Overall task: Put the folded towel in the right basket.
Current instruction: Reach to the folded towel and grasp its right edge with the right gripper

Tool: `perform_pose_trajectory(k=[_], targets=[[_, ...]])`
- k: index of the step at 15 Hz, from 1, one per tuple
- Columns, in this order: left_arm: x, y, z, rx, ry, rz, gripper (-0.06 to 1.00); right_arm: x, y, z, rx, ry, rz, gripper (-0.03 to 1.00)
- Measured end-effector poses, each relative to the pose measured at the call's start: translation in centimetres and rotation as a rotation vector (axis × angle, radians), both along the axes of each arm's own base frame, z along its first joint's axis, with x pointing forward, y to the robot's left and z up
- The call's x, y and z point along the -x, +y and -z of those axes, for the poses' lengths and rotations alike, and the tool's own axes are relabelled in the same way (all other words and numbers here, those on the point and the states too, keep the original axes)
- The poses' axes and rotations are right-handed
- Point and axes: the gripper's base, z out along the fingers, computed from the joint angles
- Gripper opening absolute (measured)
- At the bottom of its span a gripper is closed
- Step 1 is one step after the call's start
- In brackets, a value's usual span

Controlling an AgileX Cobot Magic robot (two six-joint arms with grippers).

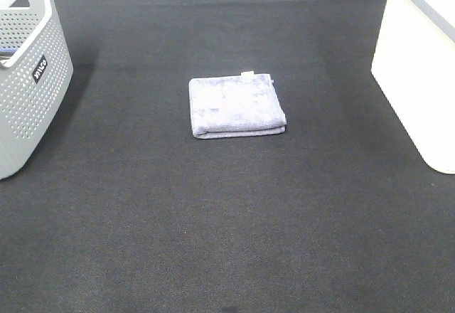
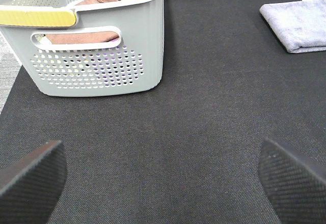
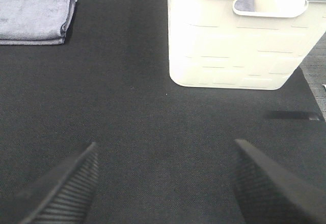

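Note:
A folded grey-lilac towel (image 1: 237, 105) lies flat on the black mat at the middle of the table; it also shows in the left wrist view (image 2: 298, 24) and the right wrist view (image 3: 35, 18). The right basket (image 1: 419, 64) is white, at the right edge, and shows in the right wrist view (image 3: 237, 35). Neither arm shows in the exterior view. My left gripper (image 2: 163, 175) is open and empty, high over the mat near the left basket. My right gripper (image 3: 165, 183) is open and empty, in front of the white basket.
A grey perforated basket (image 1: 28, 78) stands at the left edge; in the left wrist view the basket (image 2: 97, 51) holds cloths and a dark object. The black mat (image 1: 227, 220) covers the table.

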Motion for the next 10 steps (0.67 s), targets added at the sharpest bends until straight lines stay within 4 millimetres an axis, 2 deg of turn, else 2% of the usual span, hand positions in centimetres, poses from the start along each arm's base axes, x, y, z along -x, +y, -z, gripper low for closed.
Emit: perform_pose_trajectory(k=[10], targets=[[0.00, 0.00, 0.00, 0.000, 0.000, 0.000, 0.97, 0.00, 0.00, 0.00, 0.000, 0.000, 0.000, 0.69]])
